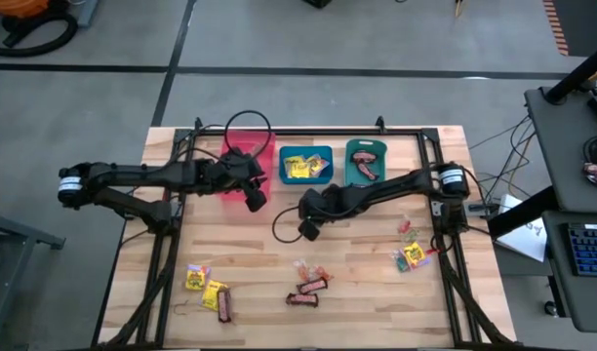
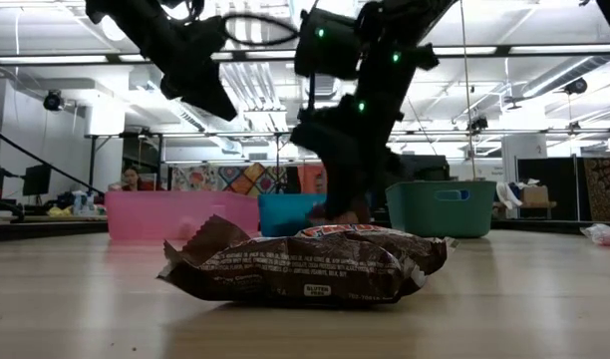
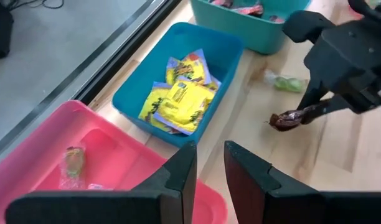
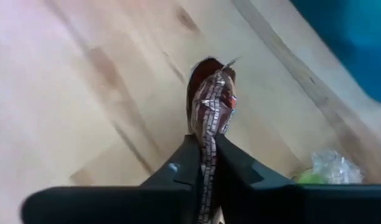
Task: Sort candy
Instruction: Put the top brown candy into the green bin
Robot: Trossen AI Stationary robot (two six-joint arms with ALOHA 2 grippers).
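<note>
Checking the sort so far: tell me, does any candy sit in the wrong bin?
Nothing stands out. The blue bin holds only yellow packets, the teal bin dark bars, and the pink bin a clear-wrapped piece.

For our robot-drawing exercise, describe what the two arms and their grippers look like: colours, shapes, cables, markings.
Both arms are dark, nearly black, built of jointed tubular links. The left arm and the right arm each carry a white-labelled joint near the base. Black cables loop off them. The left gripper and the right gripper have two flat, dark, tapering fingers. In the low view, small green lights glow on one arm.
</note>
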